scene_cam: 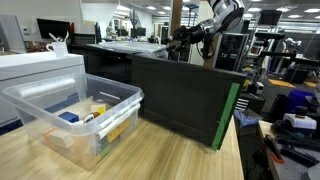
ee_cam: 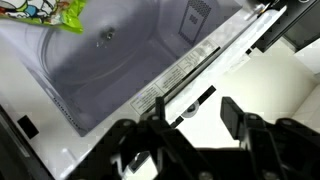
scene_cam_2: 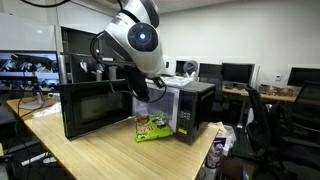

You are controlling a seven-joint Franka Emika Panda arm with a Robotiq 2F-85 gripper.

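A black microwave [scene_cam_2: 192, 108] stands on the wooden table [scene_cam_2: 110, 155] with its door [scene_cam_2: 95, 105] swung wide open. A green snack bag [scene_cam_2: 152, 127] lies at the mouth of the microwave; whether it rests inside or on the table I cannot tell. In the wrist view the bag [ee_cam: 60, 12] shows at the top left, over the grey microwave cavity [ee_cam: 110, 60]. My gripper [ee_cam: 195, 112] hangs over the microwave's labelled front rim, fingers apart, nothing between them. In an exterior view the gripper [scene_cam_2: 140, 88] is at the microwave opening, above the bag.
A clear plastic bin [scene_cam: 70, 115] with small items sits on the table beside a white appliance [scene_cam: 40, 65]. The open door [scene_cam: 185, 95] forms a tall black wall across the table. Office chairs [scene_cam_2: 265, 120], desks and monitors stand around.
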